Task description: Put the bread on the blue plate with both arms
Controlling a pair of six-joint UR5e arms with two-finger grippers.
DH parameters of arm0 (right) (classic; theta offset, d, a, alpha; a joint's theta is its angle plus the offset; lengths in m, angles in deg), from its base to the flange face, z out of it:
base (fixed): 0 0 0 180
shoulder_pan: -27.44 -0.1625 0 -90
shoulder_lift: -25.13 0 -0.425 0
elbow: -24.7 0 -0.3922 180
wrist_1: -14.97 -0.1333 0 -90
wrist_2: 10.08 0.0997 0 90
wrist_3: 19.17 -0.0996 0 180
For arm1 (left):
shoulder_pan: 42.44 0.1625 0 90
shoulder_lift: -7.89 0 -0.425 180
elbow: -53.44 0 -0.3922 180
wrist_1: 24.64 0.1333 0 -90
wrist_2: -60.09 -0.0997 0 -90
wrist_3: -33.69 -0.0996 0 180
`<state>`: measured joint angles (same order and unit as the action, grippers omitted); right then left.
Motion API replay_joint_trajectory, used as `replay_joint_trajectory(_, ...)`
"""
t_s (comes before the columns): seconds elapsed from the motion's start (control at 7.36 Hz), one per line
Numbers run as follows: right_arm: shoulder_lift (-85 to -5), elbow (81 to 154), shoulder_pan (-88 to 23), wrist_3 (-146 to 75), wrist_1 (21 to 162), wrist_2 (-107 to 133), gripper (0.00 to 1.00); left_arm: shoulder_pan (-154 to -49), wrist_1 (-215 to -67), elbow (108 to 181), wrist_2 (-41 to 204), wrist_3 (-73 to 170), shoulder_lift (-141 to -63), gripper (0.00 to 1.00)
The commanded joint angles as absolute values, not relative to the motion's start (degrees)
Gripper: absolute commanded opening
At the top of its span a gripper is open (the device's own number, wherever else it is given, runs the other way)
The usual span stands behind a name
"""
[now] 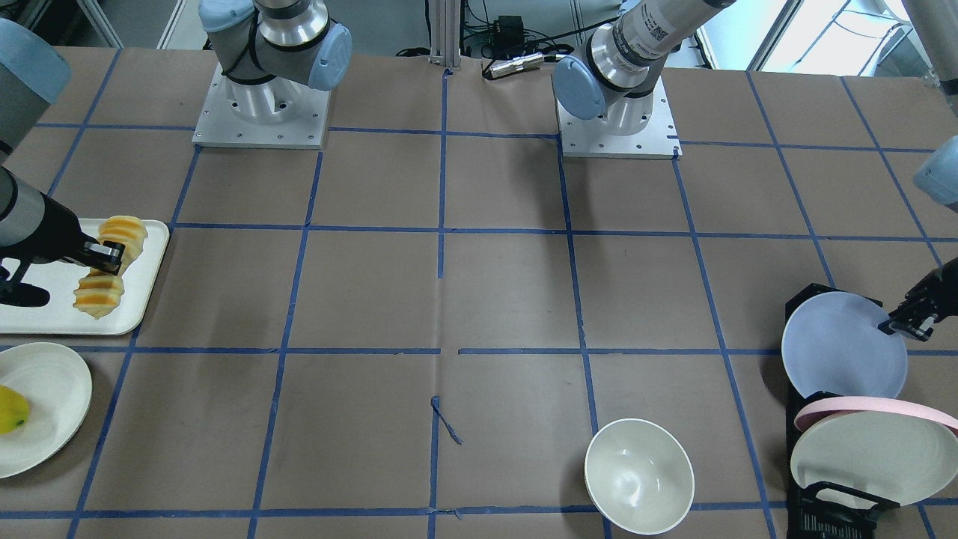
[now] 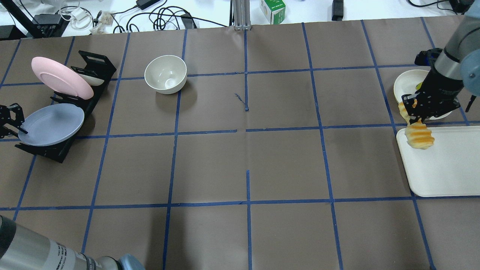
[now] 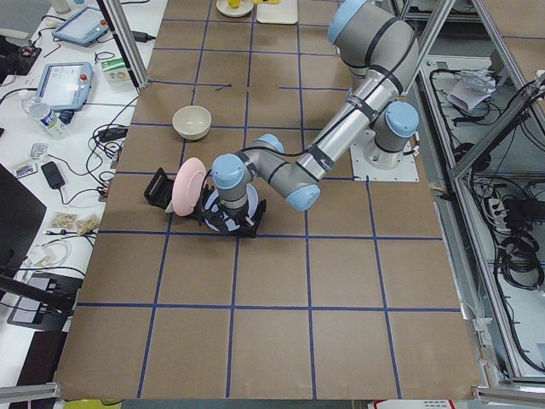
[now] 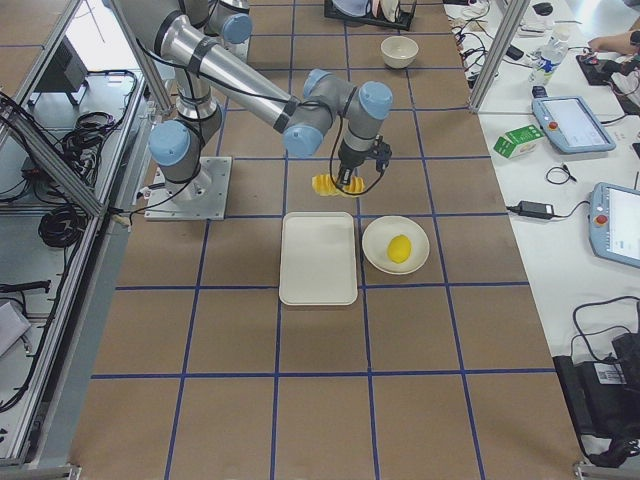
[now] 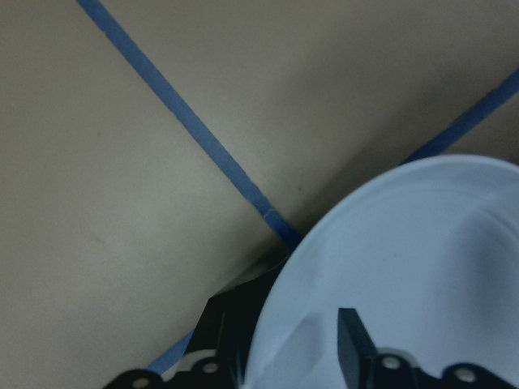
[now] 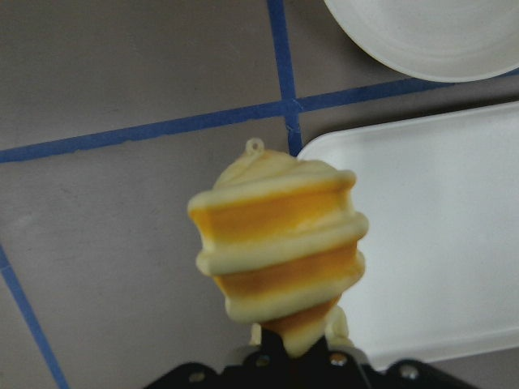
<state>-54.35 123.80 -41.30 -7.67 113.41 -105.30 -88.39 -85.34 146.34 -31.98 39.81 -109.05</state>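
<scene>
The bread [image 1: 97, 292] is a ridged yellow-orange loaf. My right gripper [image 1: 105, 258] is shut on its middle and holds it above the far corner of the cream tray [image 1: 45, 314]. It also shows in the overhead view [image 2: 419, 135] and hangs end-down in the right wrist view [image 6: 276, 251]. The blue plate [image 1: 838, 344] leans in a black rack [image 2: 45, 152]. My left gripper [image 1: 902, 320] is at its rim. In the left wrist view one finger [image 5: 353, 340] lies over the plate's face [image 5: 405, 259]; the jaws stand apart around the rim.
A pink-rimmed plate [image 1: 876, 408] and a cream plate [image 1: 868, 457] stand in the same rack. A white bowl [image 1: 638, 475] sits on the table nearby. A cream plate [image 1: 52, 404] with a yellow-green fruit [image 1: 11, 410] lies beside the tray.
</scene>
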Motion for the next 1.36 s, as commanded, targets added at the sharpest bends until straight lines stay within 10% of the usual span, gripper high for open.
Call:
replay_joint_trajectory(0.0, -54.24, 115.61, -46.97, -13.43, 105.33, -105.36, 0.02, -86.56, -85.90, 146.26, -32.11, 38.79, -107.52, 0.00)
replay_joint_trajectory(1.22, -54.15, 112.16, -60.71, -24.70, 103.91, -101.75, 0.02, -92.76, -113.75, 145.46, -31.15, 34.31, -93.46, 0.00)
